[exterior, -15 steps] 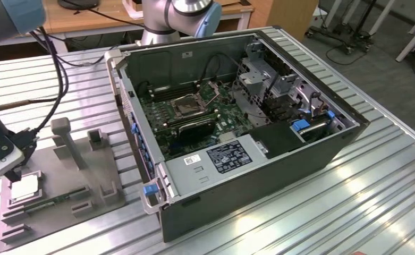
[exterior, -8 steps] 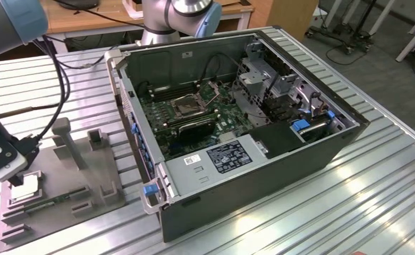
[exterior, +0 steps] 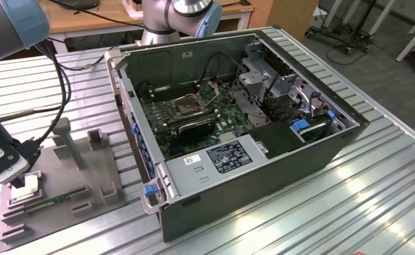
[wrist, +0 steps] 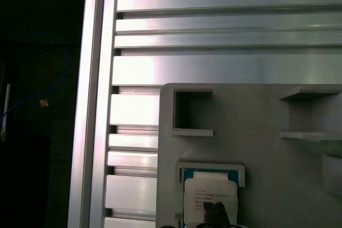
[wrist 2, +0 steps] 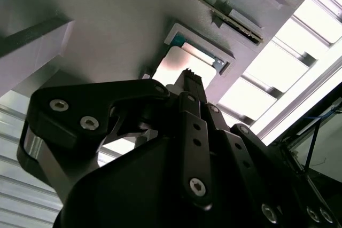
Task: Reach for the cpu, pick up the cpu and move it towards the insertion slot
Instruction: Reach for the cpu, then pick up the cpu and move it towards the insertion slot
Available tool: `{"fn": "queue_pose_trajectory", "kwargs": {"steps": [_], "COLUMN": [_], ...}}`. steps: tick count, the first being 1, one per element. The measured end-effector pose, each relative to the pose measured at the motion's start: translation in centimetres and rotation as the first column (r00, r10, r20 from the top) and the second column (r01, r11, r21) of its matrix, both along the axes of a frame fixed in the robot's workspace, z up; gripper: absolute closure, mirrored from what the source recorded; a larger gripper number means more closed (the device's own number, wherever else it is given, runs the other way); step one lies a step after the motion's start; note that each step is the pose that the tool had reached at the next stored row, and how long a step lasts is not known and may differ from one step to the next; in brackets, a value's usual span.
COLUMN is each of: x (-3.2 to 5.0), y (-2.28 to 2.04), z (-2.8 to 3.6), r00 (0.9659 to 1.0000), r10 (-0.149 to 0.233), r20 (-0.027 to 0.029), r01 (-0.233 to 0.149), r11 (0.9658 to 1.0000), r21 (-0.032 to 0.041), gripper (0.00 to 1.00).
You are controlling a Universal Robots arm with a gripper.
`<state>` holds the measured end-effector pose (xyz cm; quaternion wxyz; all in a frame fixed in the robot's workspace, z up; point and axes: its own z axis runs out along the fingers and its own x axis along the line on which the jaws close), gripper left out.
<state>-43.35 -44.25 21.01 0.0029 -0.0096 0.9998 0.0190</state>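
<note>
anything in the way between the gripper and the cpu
nothing visible: in the first wrist view the gripper hangs right over the cpu, which lies in its grey tray recess, with no object between them

Matt grey plastic tray (wrist: pixel 256 132); shiny silvery cpu (wrist: pixel 211 188); ribbed metal table (wrist: pixel 214 68).

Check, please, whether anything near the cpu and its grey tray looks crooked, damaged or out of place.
Nothing stands out. In the first wrist view the cpu looks flat and square in its recess of the grey tray, its edges parallel to the recess walls. The gripper hangs right over its face; whether it touches, I cannot tell.
</note>
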Motion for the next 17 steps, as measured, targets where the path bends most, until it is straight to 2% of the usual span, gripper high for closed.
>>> {"fn": "queue_pose_trajectory", "kwargs": {"steps": [11, 13, 16, 17], "x": [0.0, 0.0, 0.0, 0.0], "y": [0.0, 0.0, 0.0, 0.0], "z": [-0.01, -0.02, -0.02, -0.02], "r00": [1.0, 1.0, 1.0, 1.0], "r10": [0.0, 0.0, 0.0, 0.0], "r20": [0.0, 0.0001, 0.0001, 0.0001], "r01": [0.0, 0.0, 0.0, 0.0], "r11": [1.0, 1.0, 1.0, 1.0], "r21": [0.0, 0.0, 0.0, 0.0], "gripper": [0.89, 0.76, 0.71, 0.64]}}
